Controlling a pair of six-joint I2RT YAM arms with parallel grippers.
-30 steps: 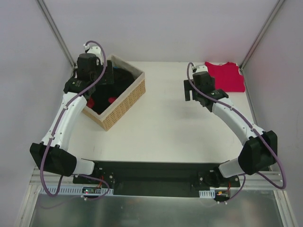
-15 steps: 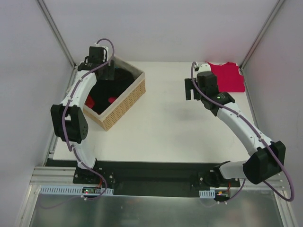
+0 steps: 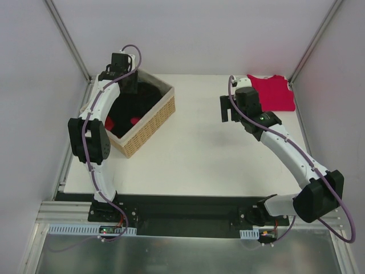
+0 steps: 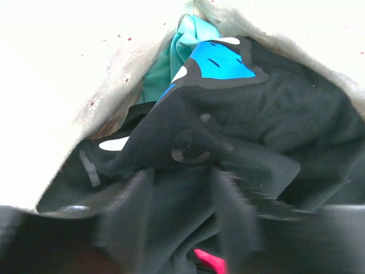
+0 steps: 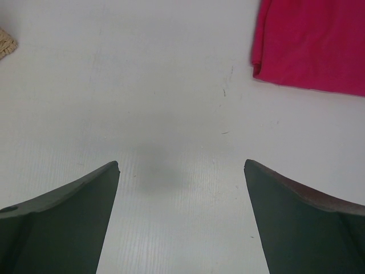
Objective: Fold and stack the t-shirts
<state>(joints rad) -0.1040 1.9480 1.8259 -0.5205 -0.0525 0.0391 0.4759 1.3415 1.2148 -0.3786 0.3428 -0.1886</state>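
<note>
Top view: a woven tan basket (image 3: 149,123) sits at the far left of the white table (image 3: 199,154), heaped with the large black cloth t-shirt (image 3: 147,97), and the left gripper (image 3: 131,89) is lowered into it. The plain crimson-red t-shirt (image 3: 274,92) lies flat at the far right corner, with the right gripper (image 3: 228,108) near its left edge. Left wrist: dark fingers (image 4: 128,211), blurred, are sunk in black folds, with a blue-and-white print (image 4: 219,60) and teal cloth (image 4: 177,51) beyond; whether they pinch the cloth, I cannot tell. Right wrist: the claw is spread wide over bare table and holds nothing, and the crimson-red t-shirt lies apart at the upper right.

Matt cloth black t-shirt (image 4: 285,125), rough woven basket (image 3: 153,121), smooth white table (image 3: 205,154)
</note>
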